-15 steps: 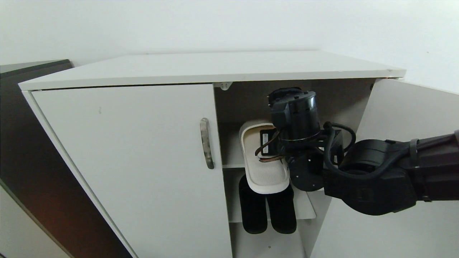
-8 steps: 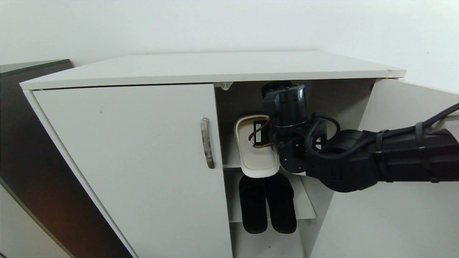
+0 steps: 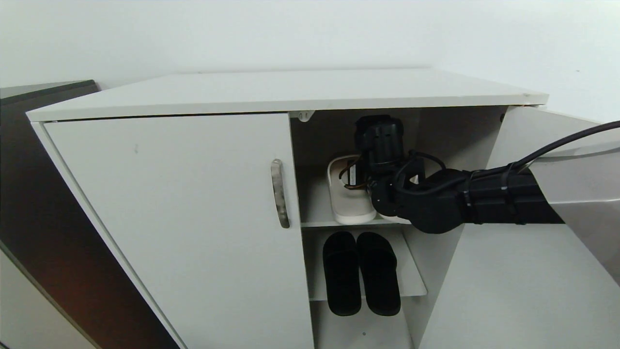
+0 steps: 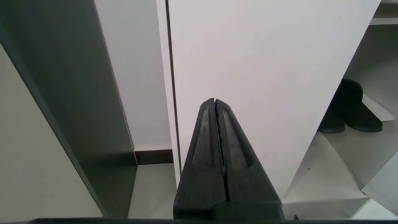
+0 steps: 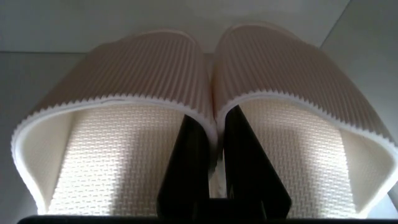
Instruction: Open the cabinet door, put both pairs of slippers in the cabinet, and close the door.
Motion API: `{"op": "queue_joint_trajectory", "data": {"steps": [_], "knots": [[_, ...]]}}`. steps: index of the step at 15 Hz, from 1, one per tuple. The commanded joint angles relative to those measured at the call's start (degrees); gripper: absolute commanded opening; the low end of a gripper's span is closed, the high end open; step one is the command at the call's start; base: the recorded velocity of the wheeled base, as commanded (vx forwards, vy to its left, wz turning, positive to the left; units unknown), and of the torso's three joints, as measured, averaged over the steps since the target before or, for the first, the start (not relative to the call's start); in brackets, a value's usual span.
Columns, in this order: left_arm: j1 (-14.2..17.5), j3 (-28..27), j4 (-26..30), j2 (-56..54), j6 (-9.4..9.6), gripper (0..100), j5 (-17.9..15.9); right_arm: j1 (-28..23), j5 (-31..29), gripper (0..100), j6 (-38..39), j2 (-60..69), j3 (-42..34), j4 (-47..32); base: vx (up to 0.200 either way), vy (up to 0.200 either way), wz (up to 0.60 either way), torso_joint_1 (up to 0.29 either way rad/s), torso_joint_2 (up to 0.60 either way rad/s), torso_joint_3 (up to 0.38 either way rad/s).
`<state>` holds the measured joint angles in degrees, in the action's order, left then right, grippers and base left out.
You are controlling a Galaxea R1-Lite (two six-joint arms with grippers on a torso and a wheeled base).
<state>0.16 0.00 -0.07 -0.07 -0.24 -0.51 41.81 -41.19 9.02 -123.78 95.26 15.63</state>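
Your right end effector (image 5: 214,124) pinches the white slippers (image 3: 349,206) by their adjoining straps (image 5: 186,74); they look light, soft and bendy, so the straps suit gripping best.

L gripper (image 4: 214,104) pinched tog. | cab. door (image 4: 261,68) ahead | blk slippers (image 4: 353,111) on shelf (image 4: 326,158)

Home-like room: white shoe cabinet (image 3: 169,218), plain wall (image 3: 290,34).

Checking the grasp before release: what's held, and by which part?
The right pincer holds the white slippers, pinching their adjoining inner strap edges together. The left pincer holds nothing.
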Motion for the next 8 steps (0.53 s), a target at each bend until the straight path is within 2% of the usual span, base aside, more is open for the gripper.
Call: {"op": "queue_joint_trajectory", "data": {"steps": [1,8], "knots": [[0.0,0.0,0.0,0.1,-0.02,0,0.0,-0.2,0.1,0,0.0,-1.4,0.5,0.1,0.0,0.0,0.0,0.0,0.0,0.0],[0.0,0.0,0.0,0.1,-0.02,0,0.1,-0.4,0.1,0,0.0,-2.2,1.2,0.0,0.0,0.0,0.0,0.0,0.0,0.0]]}}
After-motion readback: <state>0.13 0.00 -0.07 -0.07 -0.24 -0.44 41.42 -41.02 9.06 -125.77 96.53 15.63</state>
